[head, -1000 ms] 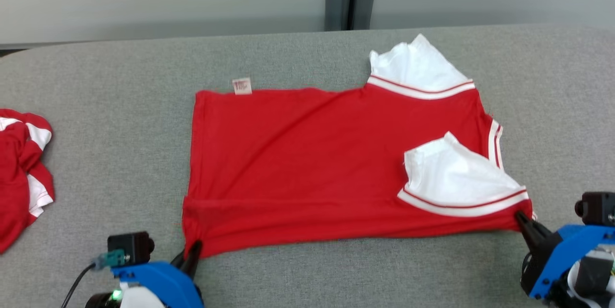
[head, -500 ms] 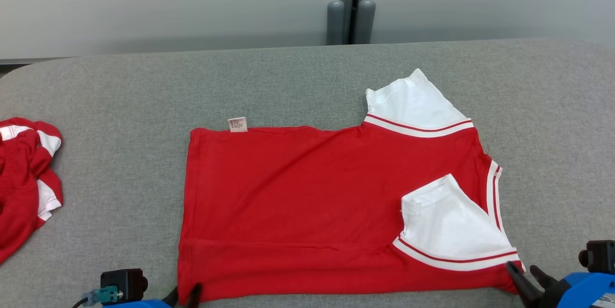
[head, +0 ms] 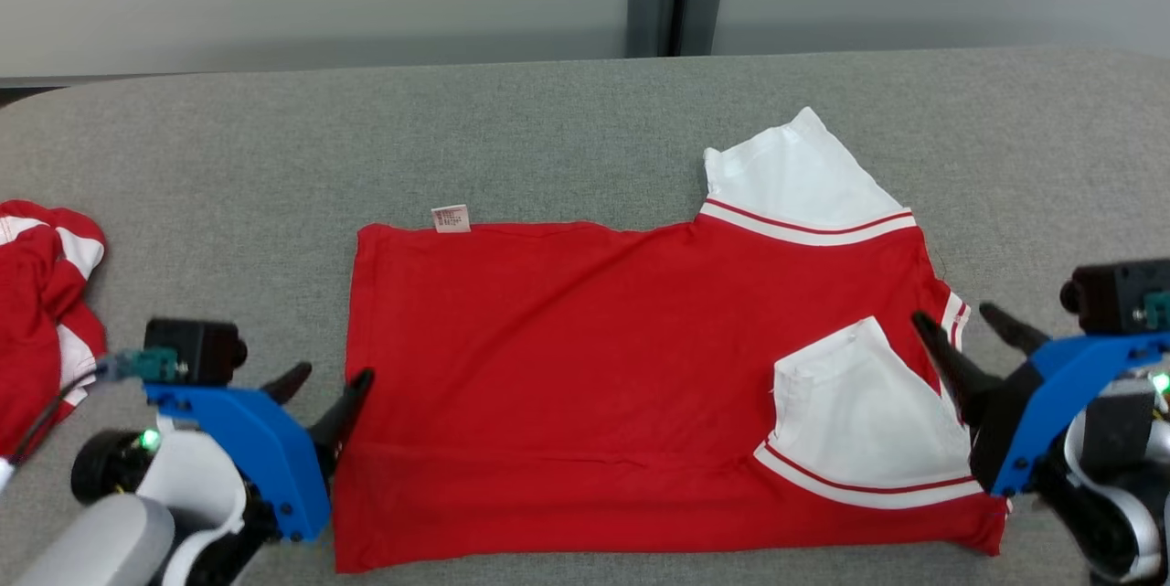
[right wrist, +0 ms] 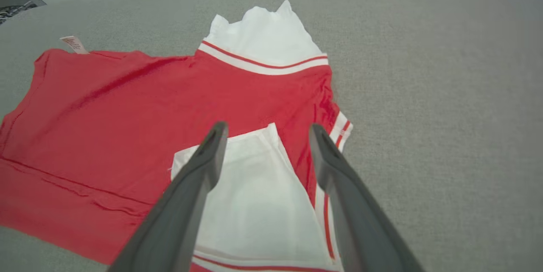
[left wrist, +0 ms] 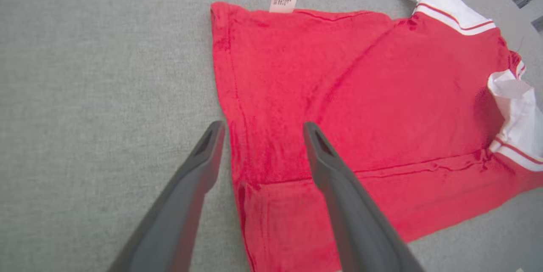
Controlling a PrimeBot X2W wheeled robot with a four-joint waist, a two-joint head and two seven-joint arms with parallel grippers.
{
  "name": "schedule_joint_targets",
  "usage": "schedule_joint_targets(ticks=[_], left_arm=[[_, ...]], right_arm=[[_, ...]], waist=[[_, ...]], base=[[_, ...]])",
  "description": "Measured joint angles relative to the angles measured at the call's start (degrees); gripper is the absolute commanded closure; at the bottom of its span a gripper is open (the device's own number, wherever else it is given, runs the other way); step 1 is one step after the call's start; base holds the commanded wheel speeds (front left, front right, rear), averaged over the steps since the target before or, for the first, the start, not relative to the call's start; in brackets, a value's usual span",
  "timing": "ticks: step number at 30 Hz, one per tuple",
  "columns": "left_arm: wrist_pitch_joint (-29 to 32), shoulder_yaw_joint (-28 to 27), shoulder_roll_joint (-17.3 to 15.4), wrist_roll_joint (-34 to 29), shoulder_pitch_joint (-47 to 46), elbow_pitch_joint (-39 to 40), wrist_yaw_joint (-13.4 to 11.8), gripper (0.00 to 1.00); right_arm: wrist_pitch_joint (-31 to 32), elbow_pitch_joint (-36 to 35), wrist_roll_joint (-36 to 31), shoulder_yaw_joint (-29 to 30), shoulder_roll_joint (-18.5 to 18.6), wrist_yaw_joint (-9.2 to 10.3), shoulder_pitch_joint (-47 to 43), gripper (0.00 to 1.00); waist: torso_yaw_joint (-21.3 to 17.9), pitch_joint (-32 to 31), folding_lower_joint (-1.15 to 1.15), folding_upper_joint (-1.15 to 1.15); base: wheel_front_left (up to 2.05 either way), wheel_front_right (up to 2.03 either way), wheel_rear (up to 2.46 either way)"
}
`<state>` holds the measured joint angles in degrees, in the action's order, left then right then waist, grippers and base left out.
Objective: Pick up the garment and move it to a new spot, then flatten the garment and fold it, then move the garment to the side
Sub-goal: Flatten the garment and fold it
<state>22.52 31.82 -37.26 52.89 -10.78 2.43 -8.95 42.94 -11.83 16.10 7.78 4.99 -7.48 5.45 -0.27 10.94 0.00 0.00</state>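
**Red shirt laid flat on the worktop, both hands spread apart**

In the head view, a red shirt (head: 567, 367) is seen spread flat in the middle of the grey worktop (head: 274, 156). A small label (head: 451, 218) pokes out at its far left corner. One white sleeve (head: 795, 175) sticks out past the shirt's far edge, and a second white sleeve (head: 859, 412) is folded in over the red cloth. The left hand (head: 334, 374) is placed at the shirt's left edge with its fingers parted and nothing held. The right hand (head: 952, 314) is set at the striped right edge, likewise spread and empty. A crumpled red-and-white garment (head: 41, 312) is seen at the worktop's far left, well apart from the shirt.

In the left wrist view, the left hand (left wrist: 263, 125) is shown with its fingers wide apart. The shirt's (left wrist: 360, 93) edge runs between them. One finger lies over bare worktop (left wrist: 106, 72), the other over red cloth.

In the right wrist view, the right hand (right wrist: 268, 127) is shown parted above the folded-in sleeve (right wrist: 254, 204). No cloth is touched.
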Motion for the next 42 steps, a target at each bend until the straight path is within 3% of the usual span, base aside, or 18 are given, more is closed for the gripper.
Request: schedule_joint_targets(ticks=[7,13,19,31,33,34,42], left_arm=[[7.48,-1.69,-0.14,3.52,-14.90,-3.89,5.86,0.00],[12.24,-2.24,-0.83,5.15,-22.32,-10.18,9.00,0.00],[12.94,-1.42,-3.10,1.70,-25.68,-14.55,9.27,0.00],[11.44,-1.75,-4.98,-0.09,-25.73,-20.02,7.91,0.00],[12.00,-1.75,-4.87,0.47,-25.99,-20.22,7.83,0.75],[12.60,-1.47,-4.97,0.33,-26.38,-20.22,7.83,1.00],[14.39,0.01,-3.08,-0.32,-28.85,-17.40,7.72,1.00]], right_arm=[[2.22,-0.87,0.89,-7.39,6.34,0.00,14.43,0.00],[0.74,2.27,3.33,-13.10,6.75,-0.01,24.84,0.00],[-2.90,7.24,5.12,-16.17,5.41,0.00,29.92,0.00],[-7.42,14.04,6.25,-18.94,6.10,-0.01,33.14,0.00],[-7.36,15.52,6.25,-18.60,6.33,-0.01,33.99,0.00],[-7.19,16.44,6.23,-18.35,6.47,0.00,34.58,0.00],[-4.59,31.17,2.20,-15.15,4.87,0.00,45.20,0.00]], waist=[[-0.94,3.49,0.00,0.00],[-3.63,6.94,0.01,0.00],[-7.01,10.26,0.01,0.00],[-11.37,14.98,0.00,0.00],[-11.35,15.28,0.00,0.00],[-11.23,15.40,0.00,0.00],[-8.32,17.41,0.00,0.00]], base=[[0.00,0.00,0.00],[0.00,0.00,0.00],[0.00,0.00,0.00],[0.00,0.00,0.00],[0.00,0.00,0.00],[0.00,0.00,0.00],[0.00,0.00,0.00]])
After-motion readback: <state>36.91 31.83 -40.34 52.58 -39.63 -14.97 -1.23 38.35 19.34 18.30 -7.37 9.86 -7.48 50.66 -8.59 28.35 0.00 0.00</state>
